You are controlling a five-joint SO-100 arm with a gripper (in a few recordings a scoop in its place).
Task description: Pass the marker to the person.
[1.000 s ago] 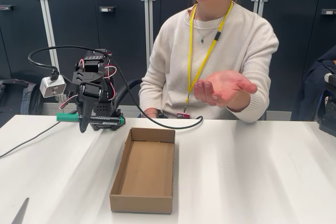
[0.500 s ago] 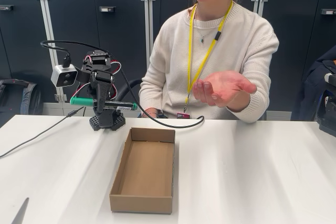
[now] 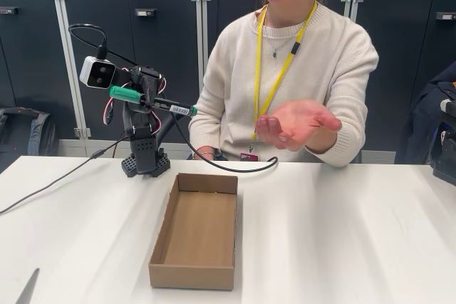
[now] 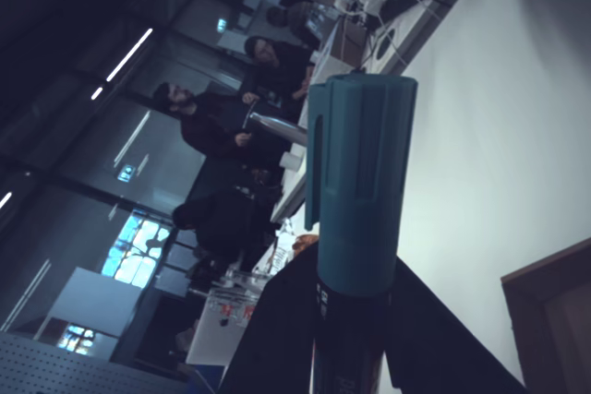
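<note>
Fixed view: black arm (image 3: 142,133) standing on its base at the table's (image 3: 342,233) far left edge, folded upright, gripper (image 3: 146,97) raised well above the tabletop. Fingers clamped on the marker (image 3: 153,102) near mid-barrel; marker nearly level, slightly tilted, teal-green cap end up-left just below the white wrist camera (image 3: 96,71), other teal end pointing right and a little down toward the person (image 3: 292,69). Marker in the air, clear of the table, well apart from the person's hand (image 3: 292,122). Person seated behind the table in a cream sweater with a yellow lanyard (image 3: 281,69); that hand held out palm up, fingers loosely curled, above the table edge to the right of the marker. Open cardboard box (image 3: 196,229) on the table in front of the arm's base, long side running toward the camera. Black cable (image 3: 214,167) looping from the arm across the far table edge. Dark cabinets (image 3: 107,40) behind. Wrist view: picture lying on its side. Teal-green marker cap (image 4: 358,186) large at centre, pointing up, dark barrel below it seated between the black gripper fingers (image 4: 277,339) at the bottom edge, fingers closed against the barrel. White table surface (image 4: 499,136) to the right, a corner of the cardboard box (image 4: 554,311) at lower right. Dim room with seated people (image 4: 240,126) and ceiling lights in the background.
</note>
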